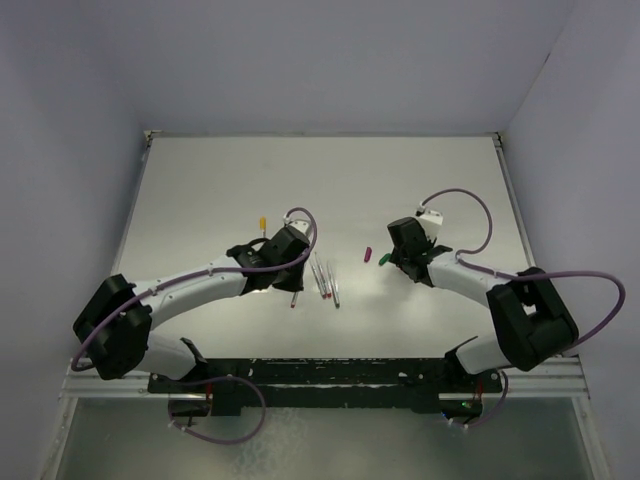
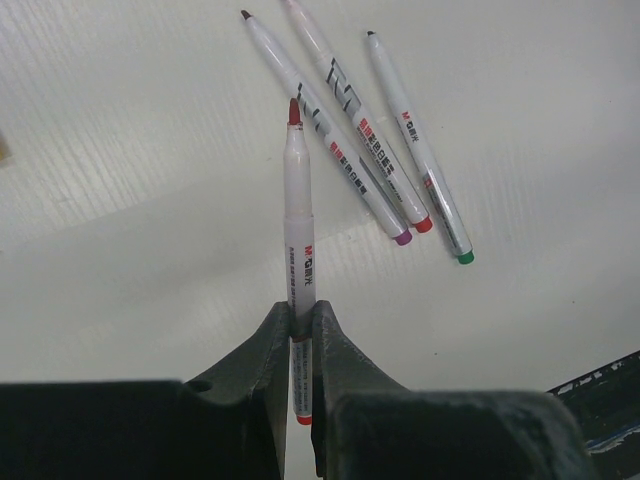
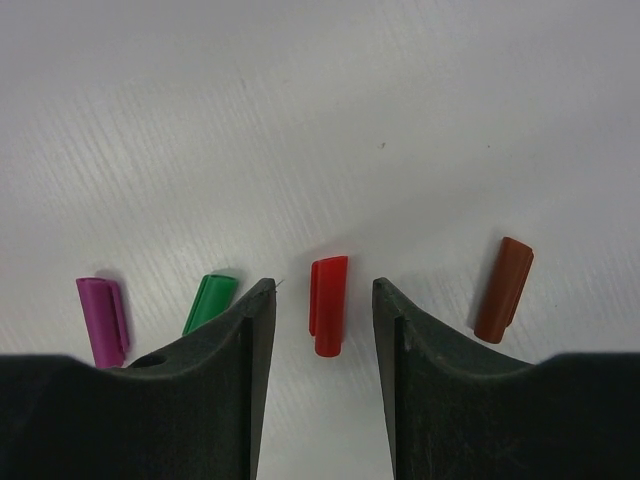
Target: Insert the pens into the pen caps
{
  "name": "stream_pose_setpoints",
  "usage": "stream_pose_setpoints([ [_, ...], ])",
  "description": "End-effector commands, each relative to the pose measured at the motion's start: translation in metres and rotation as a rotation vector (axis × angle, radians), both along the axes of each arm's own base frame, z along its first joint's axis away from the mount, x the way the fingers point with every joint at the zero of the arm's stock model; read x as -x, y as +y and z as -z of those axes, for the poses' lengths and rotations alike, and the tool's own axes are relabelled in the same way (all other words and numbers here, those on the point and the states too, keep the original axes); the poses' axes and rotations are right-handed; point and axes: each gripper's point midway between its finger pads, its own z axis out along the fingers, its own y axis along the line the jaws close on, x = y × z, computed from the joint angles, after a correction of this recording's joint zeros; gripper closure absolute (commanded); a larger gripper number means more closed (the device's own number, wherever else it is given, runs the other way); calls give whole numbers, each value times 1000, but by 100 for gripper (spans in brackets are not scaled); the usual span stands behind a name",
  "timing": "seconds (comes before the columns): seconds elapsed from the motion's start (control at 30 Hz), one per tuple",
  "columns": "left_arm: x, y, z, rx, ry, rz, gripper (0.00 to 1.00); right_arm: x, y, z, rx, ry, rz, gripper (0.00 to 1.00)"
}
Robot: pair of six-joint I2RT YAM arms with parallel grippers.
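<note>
right pincer [image 3: 322,286]: open, jaws astride the red cap with a gap on each side; holds nothing.
red cap [image 3: 328,305]: on the surface [image 3: 400,120], lower centre of the right wrist view; long axis runs up-down the frame, in line with the jaws, so closing would likely take it across its width.
other caps: green cap [image 3: 210,303] just left of the jaws, purple cap [image 3: 103,320] at lower left, dark red cap [image 3: 503,290] at right.
left pincer [image 2: 302,310]: closed on the red pen [image 2: 297,220], low on its barrel, tip toward the frame's top.
loose pens [image 2: 355,120]: three, fanned at upper right, apart from the held one.
</note>
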Motion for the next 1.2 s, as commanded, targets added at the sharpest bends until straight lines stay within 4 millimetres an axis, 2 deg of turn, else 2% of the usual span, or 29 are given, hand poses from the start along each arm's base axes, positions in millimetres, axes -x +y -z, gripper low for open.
stream_pose_setpoints([
  [0.0, -3, -6, -1, 19, -19, 31, 100, -14, 5, -12, -21, -41, 6, 54],
  [0.63, -3, -7, 0, 16, -13, 28, 100, -4, 2, 13, -20, 38, 14, 55],
  [0.77, -3, -6, 1, 12, -10, 26, 100, -2, 1, 18, -11, 61, 15, 58],
  [0.97, -3, -6, 1, 10, -9, 29, 100, 9, 1, 29, -6, 133, 11, 72],
  [1.03, -3, -6, 2, 4, -6, 34, 100, 13, 2, 33, -14, 151, 5, 79],
  [1.17, -2, -4, 3, -8, -4, 35, 100, 19, 3, 33, -29, 160, -1, 99],
])
